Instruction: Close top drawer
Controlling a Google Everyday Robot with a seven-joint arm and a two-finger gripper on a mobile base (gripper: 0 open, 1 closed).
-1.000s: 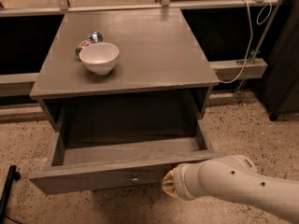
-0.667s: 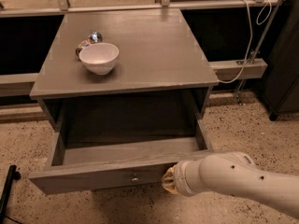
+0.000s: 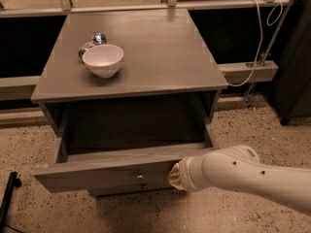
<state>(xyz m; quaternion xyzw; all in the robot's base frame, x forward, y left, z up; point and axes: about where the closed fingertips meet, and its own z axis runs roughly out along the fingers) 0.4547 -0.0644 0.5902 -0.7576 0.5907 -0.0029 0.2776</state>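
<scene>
The top drawer of the grey wood-grain cabinet is pulled well out and its deep box is empty. A small round metal knob sits at the centre of its wide front. My white arm reaches in from the lower right. My gripper is at the arm's end, against the right part of the drawer front, just right of the knob. Its fingers are in view.
A white bowl stands on the cabinet top at the left, with a shiny metal object behind it. A white cable hangs at the right. A dark unit stands far right. A black leg is at the lower left.
The drawer front and its knob have moved a little back towards the cabinet. The arm's end has moved with it, up and slightly left.
</scene>
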